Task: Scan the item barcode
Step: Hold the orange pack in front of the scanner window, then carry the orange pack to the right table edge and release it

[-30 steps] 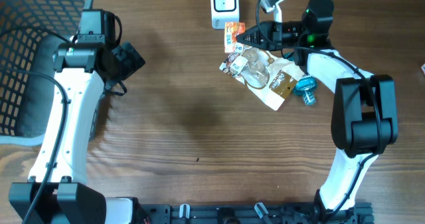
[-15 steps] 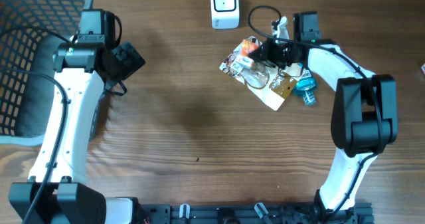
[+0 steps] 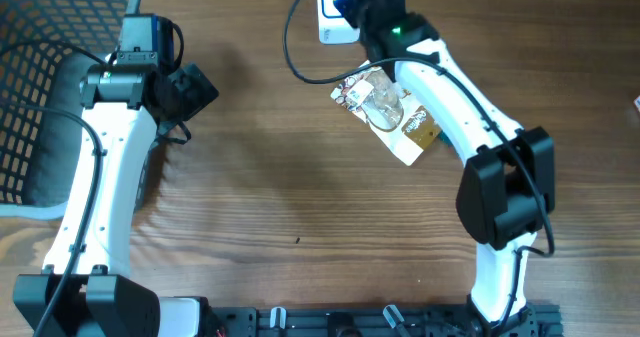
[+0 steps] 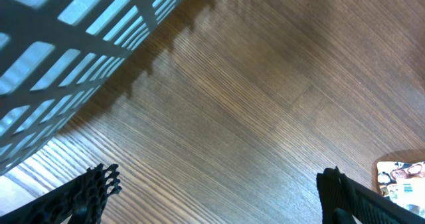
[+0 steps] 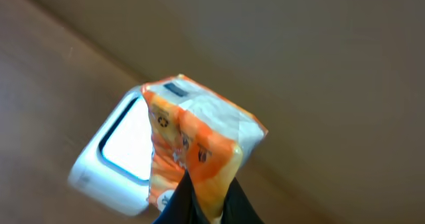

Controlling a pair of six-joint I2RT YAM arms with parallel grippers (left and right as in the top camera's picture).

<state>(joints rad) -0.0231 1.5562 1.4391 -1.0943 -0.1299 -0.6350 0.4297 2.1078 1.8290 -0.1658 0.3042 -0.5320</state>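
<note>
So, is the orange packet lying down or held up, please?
Held up: the right pincer pinches the orange packet by the scanner.

From overhead, my right arm [image 3: 440, 77] covers only the right edge of the scanner [image 3: 327, 27]. On the right wrist view the orange packet [image 5: 199, 134] is blurred; the dark patch near its top may be a barcode, unreadable to me.

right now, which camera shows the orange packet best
The right wrist view: the orange packet fills the middle, pinched in the right hand before the white scanner. Overhead, the right arm hides it. The left wrist view does not show it.
</note>
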